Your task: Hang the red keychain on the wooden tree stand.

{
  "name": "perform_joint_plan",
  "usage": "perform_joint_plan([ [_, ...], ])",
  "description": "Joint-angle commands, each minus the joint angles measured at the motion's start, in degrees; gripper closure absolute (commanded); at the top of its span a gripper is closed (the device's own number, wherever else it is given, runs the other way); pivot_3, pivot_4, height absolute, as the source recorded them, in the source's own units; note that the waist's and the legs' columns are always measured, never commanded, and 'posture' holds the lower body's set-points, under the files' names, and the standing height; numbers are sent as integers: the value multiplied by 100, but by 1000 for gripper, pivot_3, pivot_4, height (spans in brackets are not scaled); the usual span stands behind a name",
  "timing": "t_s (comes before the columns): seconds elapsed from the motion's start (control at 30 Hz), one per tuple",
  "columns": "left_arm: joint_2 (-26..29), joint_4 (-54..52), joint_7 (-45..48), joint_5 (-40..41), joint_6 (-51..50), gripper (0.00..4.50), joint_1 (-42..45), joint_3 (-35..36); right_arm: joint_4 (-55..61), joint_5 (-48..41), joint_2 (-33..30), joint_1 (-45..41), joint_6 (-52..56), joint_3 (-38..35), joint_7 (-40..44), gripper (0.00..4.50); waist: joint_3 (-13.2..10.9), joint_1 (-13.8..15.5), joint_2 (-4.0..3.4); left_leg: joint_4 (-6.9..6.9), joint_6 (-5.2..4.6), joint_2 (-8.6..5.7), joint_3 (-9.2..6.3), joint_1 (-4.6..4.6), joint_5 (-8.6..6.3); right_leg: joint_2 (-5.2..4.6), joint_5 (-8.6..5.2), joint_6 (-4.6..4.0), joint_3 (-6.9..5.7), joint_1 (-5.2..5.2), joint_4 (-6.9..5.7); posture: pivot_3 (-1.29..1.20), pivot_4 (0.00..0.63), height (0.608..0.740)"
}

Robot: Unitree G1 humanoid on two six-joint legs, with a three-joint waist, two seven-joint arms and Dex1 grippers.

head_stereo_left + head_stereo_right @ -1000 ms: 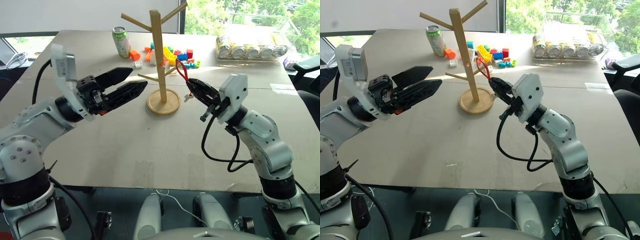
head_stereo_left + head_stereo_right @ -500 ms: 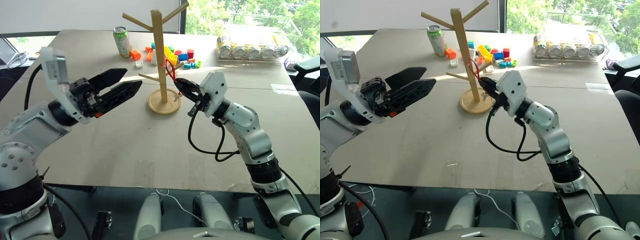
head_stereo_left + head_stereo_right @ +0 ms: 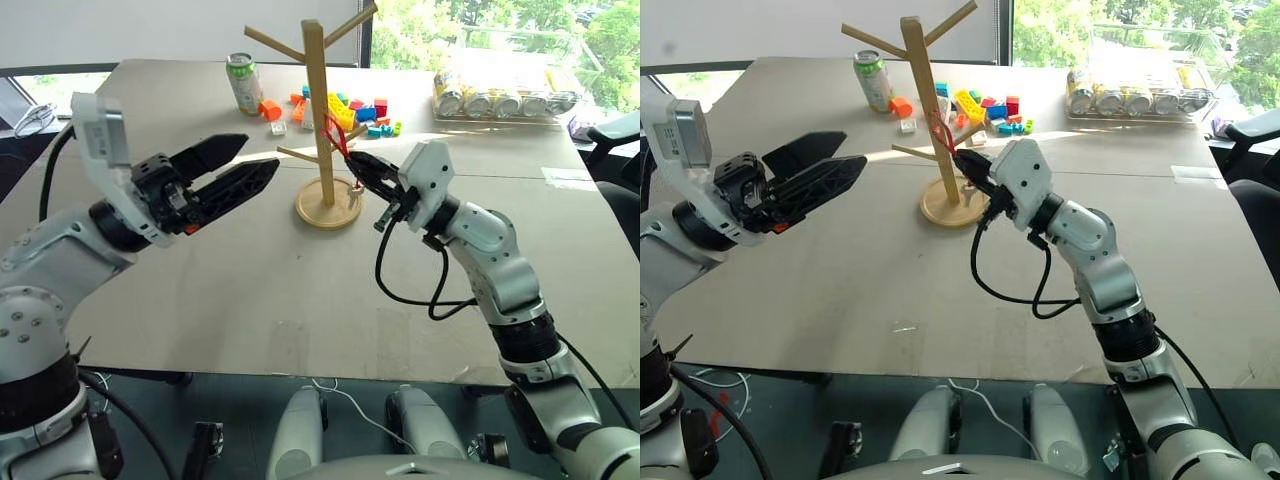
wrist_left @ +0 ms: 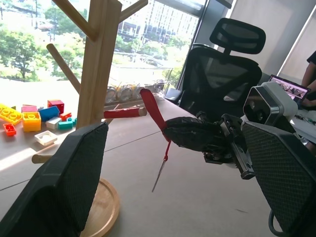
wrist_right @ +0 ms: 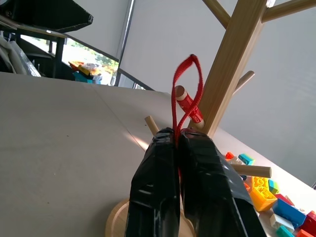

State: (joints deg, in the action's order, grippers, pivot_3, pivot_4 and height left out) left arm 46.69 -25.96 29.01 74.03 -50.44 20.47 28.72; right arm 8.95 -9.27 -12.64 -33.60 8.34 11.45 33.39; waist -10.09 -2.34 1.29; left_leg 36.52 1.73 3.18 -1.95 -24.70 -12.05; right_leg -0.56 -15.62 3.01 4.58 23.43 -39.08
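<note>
Tree stand (image 3: 323, 120) up on the desk (image 3: 250, 290), mid-far, base flat on the top. Right pincer (image 3: 362, 165) just right of the pole, up off the desk, w/ the keychain (image 4: 151, 107) clamped in it, loop just off the tip of a low peg on that side, key hanging below. Left pincer (image 3: 246, 165) well left of the stand, also off the desk, pointing toward it. Behind the stand: can (image 3: 242, 83) far left, toy blocks (image 3: 345, 110) right behind the pole, row of cans (image 3: 500, 100) far right at the back edge.
</note>
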Motion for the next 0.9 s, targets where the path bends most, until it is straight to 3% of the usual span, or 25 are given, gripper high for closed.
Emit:
perform_joint_plan([
  [0.03,112,-129,82,40,146,0,48,59,246,-20,5,-1,-244,-90,3,4436,0,-1,0,0,0,0,0,0,0,0,0,0,0,0,0,0,150,740],
  [0.9,142,-139,9,-41,262,0,105,-29,-1046,701,193,-613,-460,68,-145,4436,0,-5,0,0,1,0,0,1,0,0,0,0,0,0,-1,0,150,740],
])
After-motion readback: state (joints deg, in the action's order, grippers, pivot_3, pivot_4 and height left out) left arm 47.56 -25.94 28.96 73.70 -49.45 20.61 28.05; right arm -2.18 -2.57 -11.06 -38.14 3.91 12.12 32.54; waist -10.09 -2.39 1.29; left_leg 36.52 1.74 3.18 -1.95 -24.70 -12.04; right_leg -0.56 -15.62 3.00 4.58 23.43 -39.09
